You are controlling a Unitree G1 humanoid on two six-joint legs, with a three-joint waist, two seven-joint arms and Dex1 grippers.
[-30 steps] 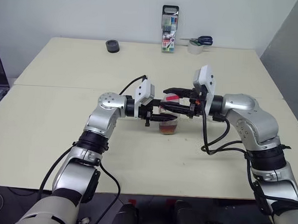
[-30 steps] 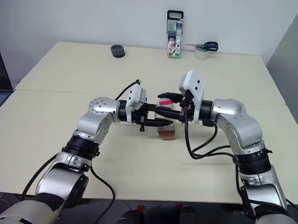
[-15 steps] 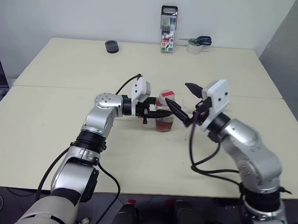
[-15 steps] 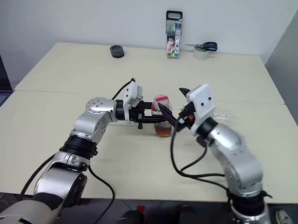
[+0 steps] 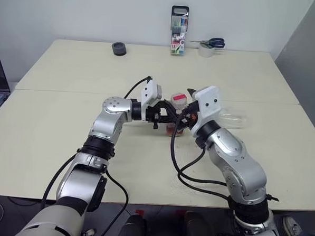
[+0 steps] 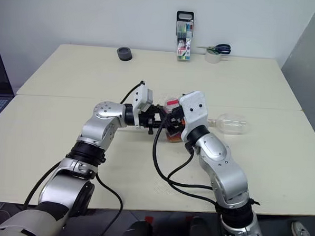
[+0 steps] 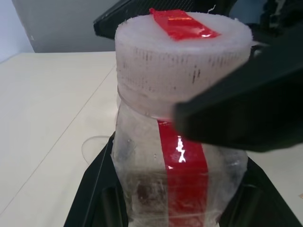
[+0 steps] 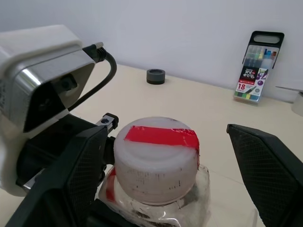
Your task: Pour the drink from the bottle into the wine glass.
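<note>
Legible text: the number "18", white on a red label at the lower front of the clear plastic case of coloured marker pens (image 8: 255,67), standing upright at the far edge of the worktop (image 5: 70,66). Other print too small to read.

Bottle (image 6: 172,104) between both grippers — wine glass (image 6: 230,125) lying sideways nearby.

A pale cream table (image 5: 70,71) stands against a plain white wall (image 5: 89,11), evenly lit.

A cream table (image 5: 69,81) was seen carrying a black roll (image 5: 118,48), marker case (image 5: 178,32), tape with scissors (image 5: 207,46), a toppled wine glass (image 5: 232,120) and the bottle (image 5: 176,119).
</note>
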